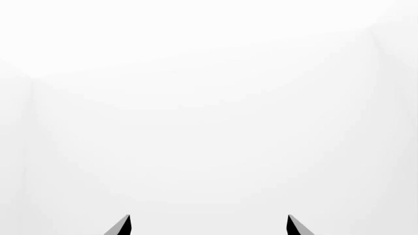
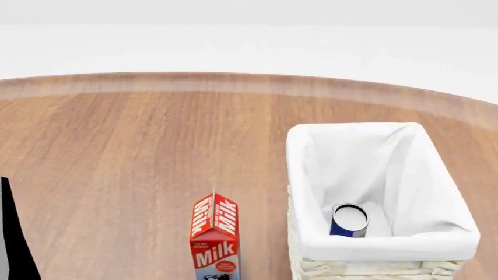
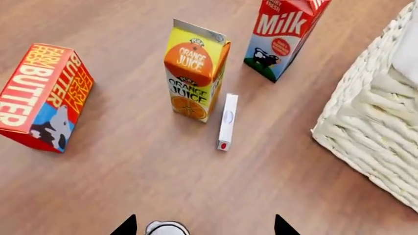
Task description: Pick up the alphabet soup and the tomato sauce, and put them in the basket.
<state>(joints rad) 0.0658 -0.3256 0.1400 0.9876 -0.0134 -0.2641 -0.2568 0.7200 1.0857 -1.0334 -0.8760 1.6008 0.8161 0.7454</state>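
The alphabet soup (image 2: 349, 220), a blue can with a silvery top, stands inside the white-lined basket (image 2: 365, 131) near its front wall. The basket's woven side (image 3: 372, 122) also shows in the right wrist view. My right gripper (image 3: 204, 226) is open above the wooden table. A round silvery-white top (image 3: 166, 228) with a dark rim lies between its fingertips at the frame's edge. Its label is hidden, so I cannot tell whether it is the tomato sauce. My left gripper (image 1: 209, 225) is open and faces only blank white. A black part of the left arm (image 2: 11, 233) shows in the head view.
A milk carton (image 2: 216, 239) stands just left of the basket and shows again as the milk carton (image 3: 284, 34). Near it are an orange juice carton (image 3: 195, 73), a small white flat box (image 3: 227, 121) and a lying butter box (image 3: 42, 95). The table's curved far edge (image 2: 233, 79) meets a white floor.
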